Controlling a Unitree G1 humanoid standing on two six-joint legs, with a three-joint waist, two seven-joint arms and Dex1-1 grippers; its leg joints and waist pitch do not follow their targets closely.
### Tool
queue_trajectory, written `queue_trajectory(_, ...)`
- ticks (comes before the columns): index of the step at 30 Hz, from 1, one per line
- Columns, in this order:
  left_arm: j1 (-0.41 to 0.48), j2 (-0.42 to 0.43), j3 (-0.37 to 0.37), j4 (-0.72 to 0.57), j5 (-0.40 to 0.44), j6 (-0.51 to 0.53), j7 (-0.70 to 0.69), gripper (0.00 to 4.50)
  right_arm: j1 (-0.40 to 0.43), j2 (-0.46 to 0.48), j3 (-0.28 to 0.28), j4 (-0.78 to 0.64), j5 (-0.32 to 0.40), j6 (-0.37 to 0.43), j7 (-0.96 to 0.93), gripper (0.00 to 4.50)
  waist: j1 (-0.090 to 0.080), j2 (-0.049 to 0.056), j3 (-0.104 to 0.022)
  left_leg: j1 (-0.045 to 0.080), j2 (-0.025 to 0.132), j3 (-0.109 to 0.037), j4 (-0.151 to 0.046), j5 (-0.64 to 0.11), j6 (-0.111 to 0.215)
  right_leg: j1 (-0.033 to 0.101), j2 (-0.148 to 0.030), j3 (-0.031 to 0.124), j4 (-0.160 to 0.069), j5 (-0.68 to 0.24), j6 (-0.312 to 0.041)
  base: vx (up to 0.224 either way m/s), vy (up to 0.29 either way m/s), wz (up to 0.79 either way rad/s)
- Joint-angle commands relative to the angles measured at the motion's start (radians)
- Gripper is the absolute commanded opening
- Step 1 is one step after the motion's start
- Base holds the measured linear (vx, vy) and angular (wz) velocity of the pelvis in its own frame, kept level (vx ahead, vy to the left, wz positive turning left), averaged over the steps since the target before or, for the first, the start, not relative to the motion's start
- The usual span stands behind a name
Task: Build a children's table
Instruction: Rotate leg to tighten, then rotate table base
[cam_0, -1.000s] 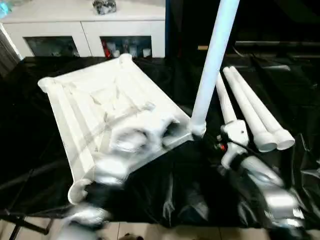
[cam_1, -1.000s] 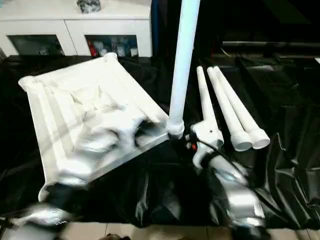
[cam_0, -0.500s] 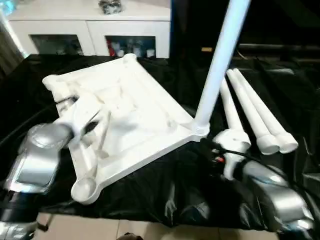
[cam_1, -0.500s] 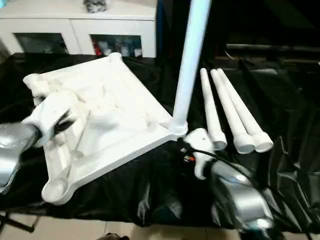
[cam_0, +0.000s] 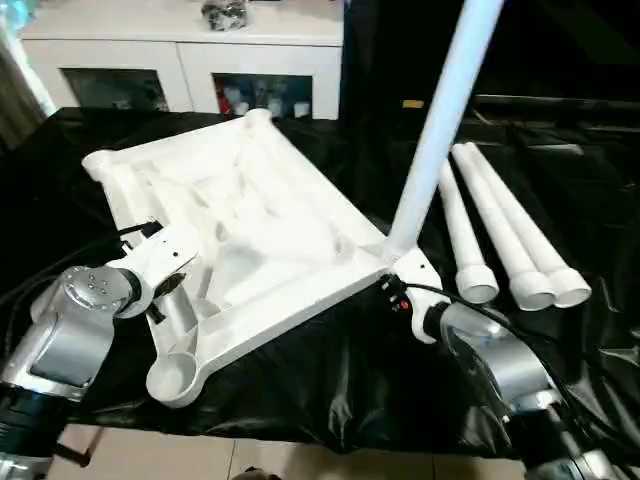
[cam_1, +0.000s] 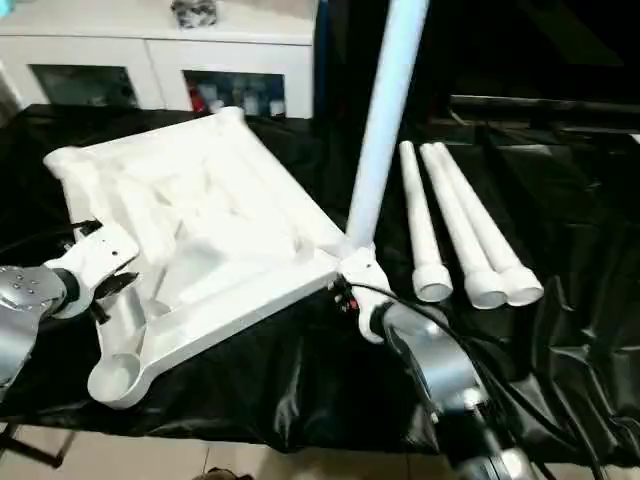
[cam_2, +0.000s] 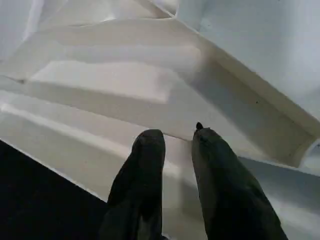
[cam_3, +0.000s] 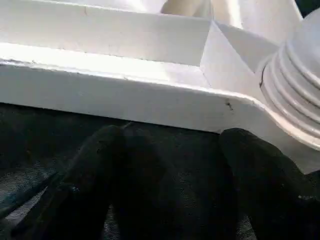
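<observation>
The white table top (cam_0: 250, 225) lies upside down on the black-covered work table (cam_0: 330, 390), turned at an angle, its ribbed underside facing up and its rounded corner sockets at the four corners. One leg (cam_0: 435, 130) stands upright in the corner socket on the robot's right, rising out of the top of the picture. The nearest corner socket (cam_0: 170, 377) is empty. Three more legs (cam_0: 500, 230) lie side by side, the right two touching, on the black cover to the right of the top, their wide ends toward the robot.

The left gripper (cam_2: 177, 145) rests over the near left edge of the top, its two black fingers a narrow gap apart above the white plastic, clamped on nothing that can be seen. The right gripper (cam_3: 170, 145) sits on the black cover just below the rim of the top, beside the ribbed base of the standing leg, its fingers spread wide and holding nothing.

Behind the work table stands a white cabinet (cam_0: 180, 55) with small objects on its shelves
</observation>
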Motion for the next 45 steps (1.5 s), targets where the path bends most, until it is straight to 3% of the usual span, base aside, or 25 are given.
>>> queue_trajectory(1, -0.012, -0.009, 0.029, 0.028, -0.019, 0.039, 0.011, 1.15, -0.032, 0.003, -0.001, 0.035, -0.016, -0.015, -0.021, 3.54, 0.001, 0.001, -0.056, 0.030, 0.089, -0.055, -0.083, -0.310, -0.040, 0.018, -0.092, 0.062, -0.071, -0.261, -0.210, 0.000, 0.000, 0.00)
queue_trajectory(13, -0.014, 0.046, 0.027, 0.006, -0.031, 0.079, -0.033, 1.15, -0.050, 0.000, -0.009, 0.083, -0.021, -0.054, -0.020, 3.54, 0.005, 0.002, -0.058, 0.029, 0.089, -0.053, -0.082, -0.276, -0.028, 0.020, -0.089, 0.060, -0.066, -0.209, -0.225, 0.000, 0.000, 0.00)
queue_trajectory(18, 0.004, 0.032, -0.085, -0.009, -0.050, 0.025, -0.133, 1.15, -0.076, 0.011, -0.020, 0.119, -0.023, -0.083, -0.038, 3.54, 0.008, -0.003, -0.057, 0.031, 0.091, -0.054, -0.082, -0.288, -0.031, 0.018, -0.094, 0.062, -0.070, -0.255, -0.220, 0.000, 0.000, 0.00)
queue_trajectory(20, 0.022, 0.076, -0.159, -0.039, -0.043, -0.002, -0.218, 1.15, -0.092, 0.014, -0.017, 0.139, -0.035, -0.108, -0.042, 3.54, 0.008, -0.001, -0.058, 0.030, 0.091, -0.055, -0.084, -0.286, -0.035, 0.019, -0.093, 0.061, -0.069, -0.247, -0.216, 0.000, 0.000, 0.00)
queue_trajectory(26, 0.045, 0.113, -0.211, -0.158, -0.125, -0.016, -0.369, 1.15, -0.143, 0.014, -0.009, 0.193, -0.045, -0.142, -0.031, 3.54, 0.003, 0.002, -0.058, 0.030, 0.090, -0.052, -0.083, -0.274, -0.044, 0.021, -0.089, 0.061, -0.060, -0.191, -0.239, 0.000, 0.000, 0.00)
queue_trajectory(30, 0.054, 0.108, -0.232, -0.256, -0.180, -0.001, -0.423, 1.15, -0.178, 0.020, -0.004, 0.239, -0.050, -0.166, -0.033, 3.54, -0.001, 0.001, -0.060, 0.025, 0.090, -0.052, -0.081, -0.246, -0.041, 0.030, -0.090, 0.059, -0.052, -0.148, -0.257, 0.000, 0.000, 0.00)
queue_trajectory(35, 0.034, 0.041, -0.258, -0.346, -0.232, 0.040, -0.435, 1.15, -0.214, 0.035, 0.000, 0.295, -0.058, -0.198, -0.035, 3.54, -0.004, -0.007, -0.059, 0.023, 0.088, -0.046, -0.074, -0.207, -0.022, 0.034, -0.090, 0.060, -0.052, -0.120, -0.272, 0.000, 0.000, 0.00)
queue_trajectory(37, 0.026, 0.015, -0.265, -0.345, -0.232, 0.042, -0.424, 1.15, -0.220, 0.039, 0.000, 0.302, -0.059, -0.202, -0.035, 3.54, -0.004, -0.006, -0.059, 0.025, 0.088, -0.045, -0.072, -0.210, -0.019, 0.033, -0.090, 0.061, -0.054, -0.135, -0.270, 0.000, 0.000, 0.00)
queue_trajectory(38, 0.002, -0.043, -0.281, -0.309, -0.209, 0.025, -0.384, 1.15, -0.227, 0.047, 0.002, 0.314, -0.061, -0.209, -0.036, 3.54, -0.006, -0.011, -0.058, 0.024, 0.089, -0.045, -0.072, -0.215, -0.016, 0.033, -0.089, 0.061, -0.057, -0.161, -0.265, 0.000, 0.000, 0.00)
queue_trajectory(41, -0.050, -0.132, -0.294, -0.202, -0.166, -0.013, -0.294, 1.15, -0.236, 0.061, 0.007, 0.331, -0.064, -0.220, -0.038, 3.54, -0.006, -0.008, -0.056, 0.025, 0.088, -0.047, -0.073, -0.256, -0.031, 0.029, -0.087, 0.062, -0.062, -0.215, -0.249, 0.000, 0.000, 0.00)
queue_trajectory(45, -0.090, -0.185, -0.299, -0.153, -0.169, -0.013, -0.247, 1.15, -0.242, 0.071, 0.007, 0.352, -0.065, -0.236, -0.034, 3.54, -0.013, -0.013, -0.056, 0.024, 0.087, -0.052, -0.074, -0.295, -0.043, 0.030, -0.091, 0.061, -0.065, -0.265, -0.231, 0.000, 0.000, 0.00)
